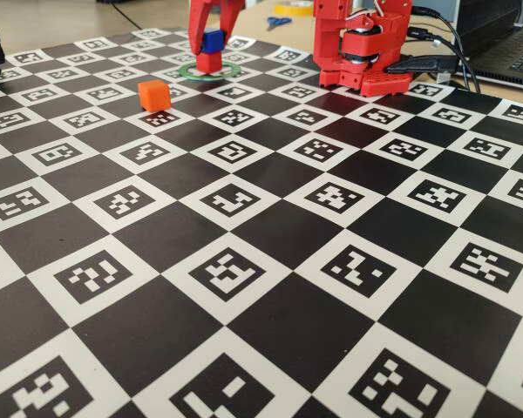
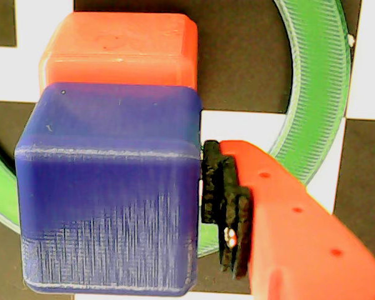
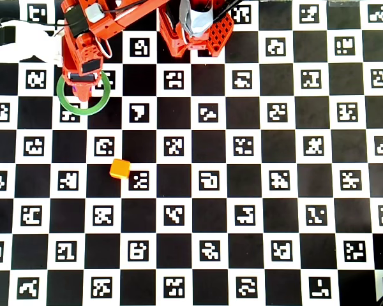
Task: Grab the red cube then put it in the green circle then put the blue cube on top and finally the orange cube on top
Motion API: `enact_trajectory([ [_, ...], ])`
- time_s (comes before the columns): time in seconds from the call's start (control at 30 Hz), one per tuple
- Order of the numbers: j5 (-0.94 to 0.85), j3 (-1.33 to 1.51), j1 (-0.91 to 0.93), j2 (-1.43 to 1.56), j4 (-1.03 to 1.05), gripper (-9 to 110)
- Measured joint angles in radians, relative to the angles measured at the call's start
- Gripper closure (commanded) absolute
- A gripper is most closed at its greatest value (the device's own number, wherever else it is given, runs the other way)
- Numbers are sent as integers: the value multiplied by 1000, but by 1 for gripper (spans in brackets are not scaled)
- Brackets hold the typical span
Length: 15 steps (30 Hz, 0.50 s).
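Your jaws pinch the blue cube squarely atop the red cube, which sits inside the green circle as the stack's base. One orange cube waits apart on the worktop. Count three cubes, one ring.

No readable words, numbers or brand names anywhere; only square black-and-white coded markers printed in the white squares of the checkerboard mat, none decipherable as text.
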Motion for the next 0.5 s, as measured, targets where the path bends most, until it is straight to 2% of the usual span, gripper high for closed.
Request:
enact_trajectory([
  [0.23, 11, 8, 0, 0, -12, 51],
  [0.5, 8, 9, 0, 34, 28, 49],
])
